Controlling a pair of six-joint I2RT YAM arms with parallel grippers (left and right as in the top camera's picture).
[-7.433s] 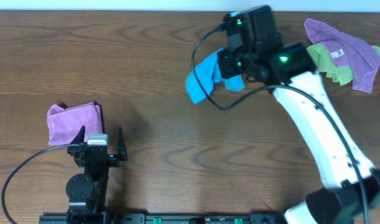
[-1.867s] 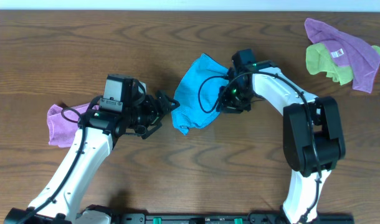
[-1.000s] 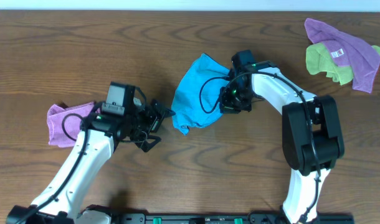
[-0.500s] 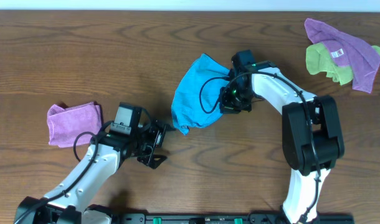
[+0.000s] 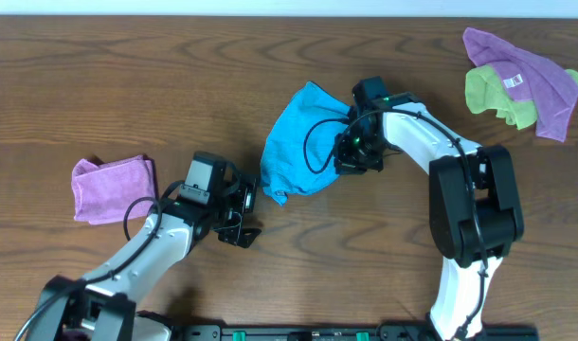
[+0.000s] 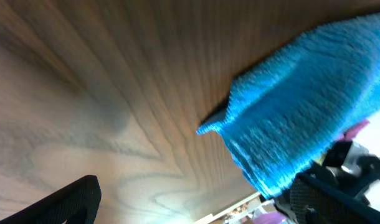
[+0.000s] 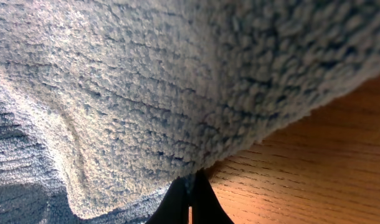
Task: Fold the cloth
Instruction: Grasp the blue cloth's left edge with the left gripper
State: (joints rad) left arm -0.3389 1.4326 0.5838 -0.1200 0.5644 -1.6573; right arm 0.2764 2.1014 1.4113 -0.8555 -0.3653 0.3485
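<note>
**A:** How does the left gripper (image 5: pixel 248 210) stand?

**B:** Its jaws are spread wide with nothing between them. It sits low over the table (image 5: pixel 99 85), pointing at the lower left corner of the cloth (image 5: pixel 298 142), near it but apart.

**A:** And the right gripper (image 5: pixel 351 152)?

**B:** Clenched. Its own camera shows the tips (image 7: pixel 190 190) meeting right at the cloth's edge, so it is grasping the cloth, on the right side.

**A:** Where does the cloth lie?

**B:** Around mid-table, rumpled and unfolded, slanting from upper right down to a point at lower left. In the left wrist view that corner (image 6: pixel 209 127) rests on the wood.

**A:** What else is on the table?

**B:** A folded purple cloth (image 5: pixel 112 188) lies left of the left arm. At the far right corner a second purple cloth (image 5: pixel 540 80) touches a yellow-green cloth (image 5: pixel 488 95).
</note>
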